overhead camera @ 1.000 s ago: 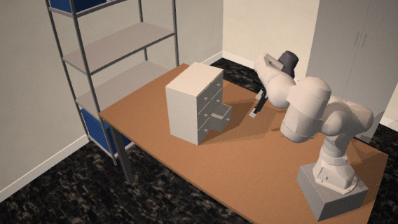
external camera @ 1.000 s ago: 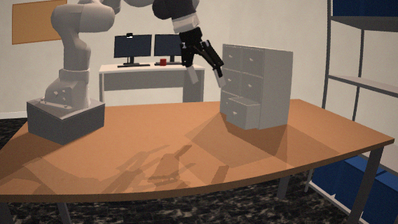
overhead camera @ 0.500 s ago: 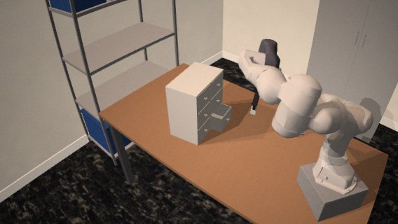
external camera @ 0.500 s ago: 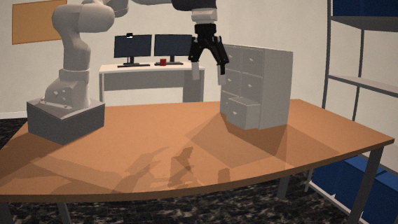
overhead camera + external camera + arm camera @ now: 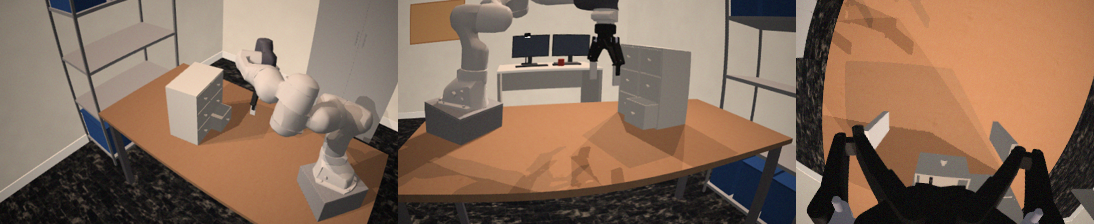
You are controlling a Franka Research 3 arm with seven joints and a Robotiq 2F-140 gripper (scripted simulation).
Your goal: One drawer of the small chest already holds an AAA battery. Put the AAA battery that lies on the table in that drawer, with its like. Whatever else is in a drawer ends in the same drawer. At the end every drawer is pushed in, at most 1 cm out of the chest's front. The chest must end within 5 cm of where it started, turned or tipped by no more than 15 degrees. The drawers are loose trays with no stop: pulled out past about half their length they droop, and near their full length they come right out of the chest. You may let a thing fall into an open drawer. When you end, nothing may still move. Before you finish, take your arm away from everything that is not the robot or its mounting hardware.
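The small grey chest (image 5: 195, 103) stands on the wooden table, also in the exterior view (image 5: 656, 88). One low drawer (image 5: 221, 117) (image 5: 638, 111) is pulled partly out of its front; the others look pushed in. I cannot make out anything inside the open drawer. My gripper (image 5: 605, 71) is open and empty. It hangs fingers down in front of the chest, level with the upper drawers and well above the table. It is partly hidden behind my arm in the top view (image 5: 253, 106). The wrist view shows the open drawer (image 5: 941, 169) below between my fingers. I see no AAA battery in any view.
My arm's base (image 5: 331, 190) sits on a grey block at the table's near corner. A metal shelf rack (image 5: 105, 70) with blue bins stands beside the table behind the chest. A desk with monitors (image 5: 549, 66) stands beyond the table.
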